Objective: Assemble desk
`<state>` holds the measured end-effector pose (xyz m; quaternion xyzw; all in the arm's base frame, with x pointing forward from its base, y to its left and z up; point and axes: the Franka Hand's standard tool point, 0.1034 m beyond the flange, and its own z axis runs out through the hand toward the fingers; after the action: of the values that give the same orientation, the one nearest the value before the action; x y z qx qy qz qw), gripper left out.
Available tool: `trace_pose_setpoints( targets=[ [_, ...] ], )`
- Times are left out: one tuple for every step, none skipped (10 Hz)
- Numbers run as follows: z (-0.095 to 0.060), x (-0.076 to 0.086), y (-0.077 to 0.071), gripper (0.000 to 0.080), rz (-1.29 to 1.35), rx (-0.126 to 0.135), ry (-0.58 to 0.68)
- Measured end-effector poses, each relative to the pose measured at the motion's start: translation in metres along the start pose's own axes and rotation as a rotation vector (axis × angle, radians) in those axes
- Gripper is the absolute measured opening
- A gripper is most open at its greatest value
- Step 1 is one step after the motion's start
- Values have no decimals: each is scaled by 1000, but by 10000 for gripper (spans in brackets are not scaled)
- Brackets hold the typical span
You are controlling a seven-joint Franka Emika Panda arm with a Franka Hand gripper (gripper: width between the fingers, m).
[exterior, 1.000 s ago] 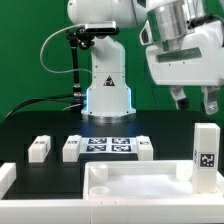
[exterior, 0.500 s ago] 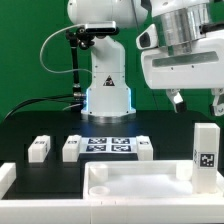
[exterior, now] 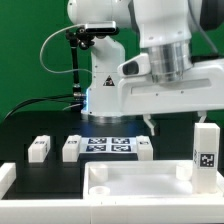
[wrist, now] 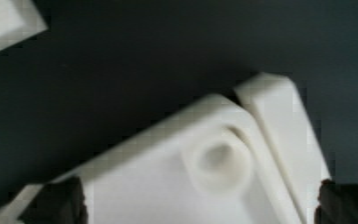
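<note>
Wrist view shows the pincer [wrist: 202, 200] spread wide over a corner of the desk panel [wrist: 185, 145].

The arm [exterior: 165, 35] rises from its base [exterior: 103, 88] at the rear centre of the exterior view and extends toward the exterior view's right. The wrist [exterior: 165, 60] is vertical, with the hand body level beneath it. The gripper [exterior: 178, 118] points straight down. Its jaws stand wide apart. In the wrist view, the dark fingertips [wrist: 59, 202] show at opposite corners.
</note>
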<state>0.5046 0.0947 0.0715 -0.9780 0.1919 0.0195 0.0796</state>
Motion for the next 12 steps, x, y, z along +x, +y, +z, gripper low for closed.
trace_pose_setpoints(
  targets=[
    [-1, -1, 1, 648, -59, -6, -17],
    [-4, 3, -1, 648, -135, -2, -9],
    [-3, 2, 0, 648, -201, -3, -12],
    [-1, 1, 1, 648, -239, -4, -16],
    [10, -6, 10, 648, -328, -22, -41],
    [21, -14, 24, 648, -348, -53, -87],
    [22, -15, 38, 648, -319, -61, -139],
    [21, -11, 45, 648, -302, -63, -141],
    [23, -15, 48, 648, -299, -65, -166],
    [22, -20, 46, 648, -297, -64, -236],
    [22, -21, 44, 648, -290, -63, -322],
    [24, -19, 43, 648, -286, -63, -364]
  ],
)
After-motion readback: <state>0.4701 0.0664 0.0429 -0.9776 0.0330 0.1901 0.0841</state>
